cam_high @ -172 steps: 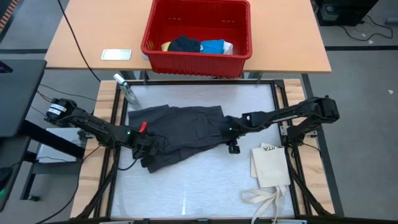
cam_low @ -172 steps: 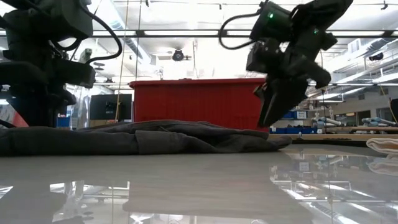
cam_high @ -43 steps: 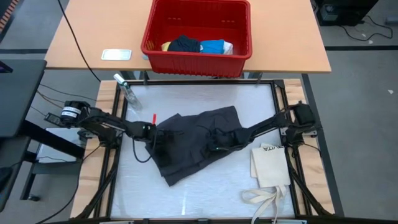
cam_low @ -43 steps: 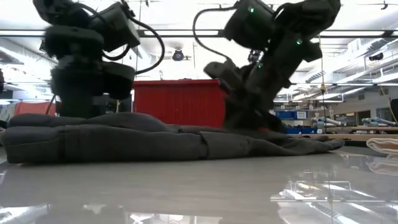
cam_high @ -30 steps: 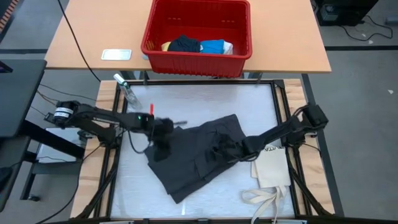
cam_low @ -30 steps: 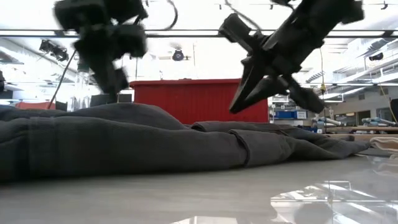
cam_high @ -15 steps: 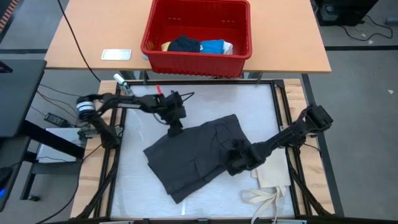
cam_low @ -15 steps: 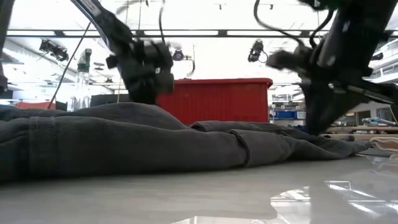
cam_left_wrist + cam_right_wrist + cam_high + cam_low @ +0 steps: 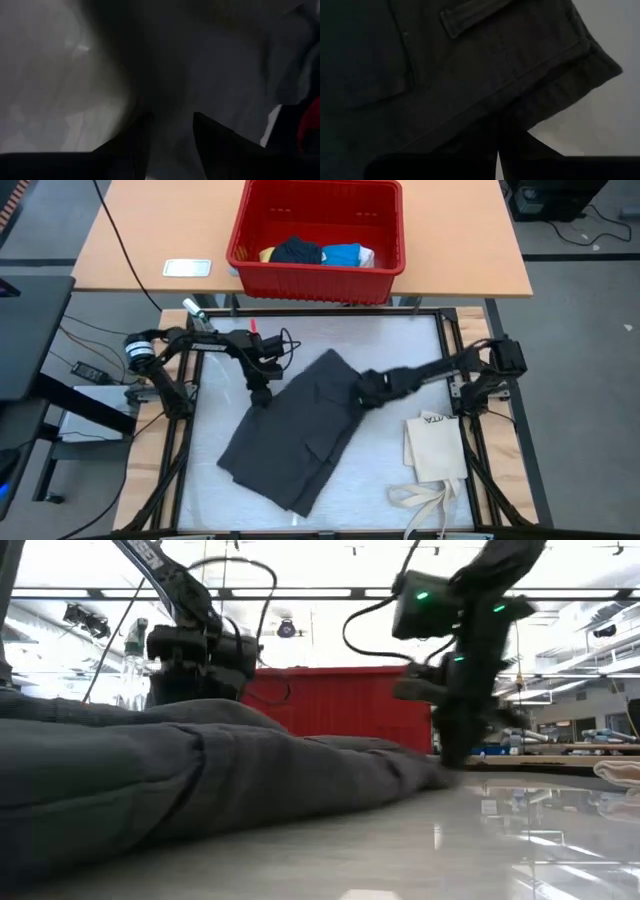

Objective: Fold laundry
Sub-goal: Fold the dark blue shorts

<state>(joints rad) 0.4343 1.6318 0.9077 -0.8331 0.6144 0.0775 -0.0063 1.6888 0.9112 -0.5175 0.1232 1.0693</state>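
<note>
The dark grey cargo shorts (image 9: 295,430) are lying flat on the white work desk (image 9: 400,340), stretching diagonally from the near left toward the far middle, and in the low view the grey cloth (image 9: 200,780) is filling the left foreground. At the left, the left arm is reaching in from the desk's left edge, and the left tool (image 9: 262,388) is sitting at the shorts' far left edge; in the left wrist view its two dark fingers (image 9: 210,135) are standing apart with grey cloth lying just beyond them, though whether they are pinching any fabric cannot be told. Further right, the right arm is stretching across from the desk's right edge, and the right tool (image 9: 366,390) is resting on the shorts' right edge; in the right wrist view its fingers (image 9: 512,150) are pressed together against a hemmed edge of the shorts (image 9: 470,70), near a pocket flap. To the right of the shorts, a flat cream tote bag (image 9: 436,448) with long straps is lying at the desk's near right. Beyond the work desk, on a wooden desk (image 9: 140,230), a red basket (image 9: 318,270) is holding yellow (image 9: 268,254), navy (image 9: 298,251), bright blue (image 9: 343,254) and white (image 9: 367,256) cloth pieces.
</note>
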